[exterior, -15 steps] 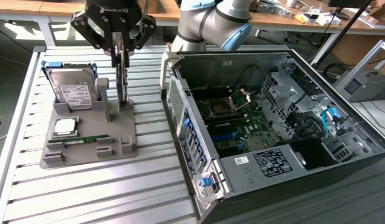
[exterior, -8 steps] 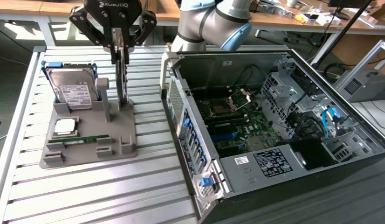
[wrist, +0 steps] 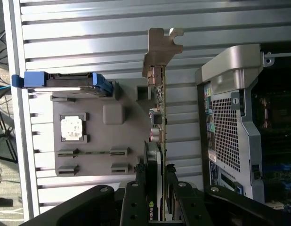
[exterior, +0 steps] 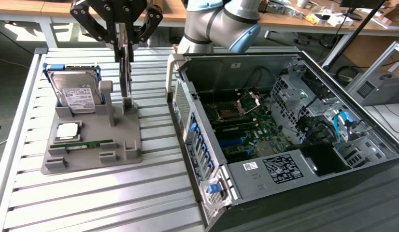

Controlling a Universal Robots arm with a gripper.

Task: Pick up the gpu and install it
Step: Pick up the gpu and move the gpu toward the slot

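**Gripper held the gpu over its gray holder**

The gripper (exterior: 124, 43) had its jaws closed on the gpu (exterior: 127, 72), one finger on each flat side. The card hung straight down, thin edge toward the outside camera. It was right over its slot in the gray holder (exterior: 90, 157), and I could not tell if its lower edge was out of the slot. In the wrist view the silver bracket (wrist: 162, 47) stuck out at the far end of the card, away from the fingers.

The hard drive (exterior: 77, 94) stood in the holder just beside the card. The green memory stick (exterior: 83, 143) stood on edge near the front. The open computer case (exterior: 186, 96) sat close by, on the exterior view's right.

What could go wrong, I think:
- The card was thin and smooth, so it could slip or tip in the jaws
- If it was partly in the slot, a crooked lift could snag it and drag the holder
- The long bracket could bump the case wall on the way in
- A tilted card could miss the slot inside and bend
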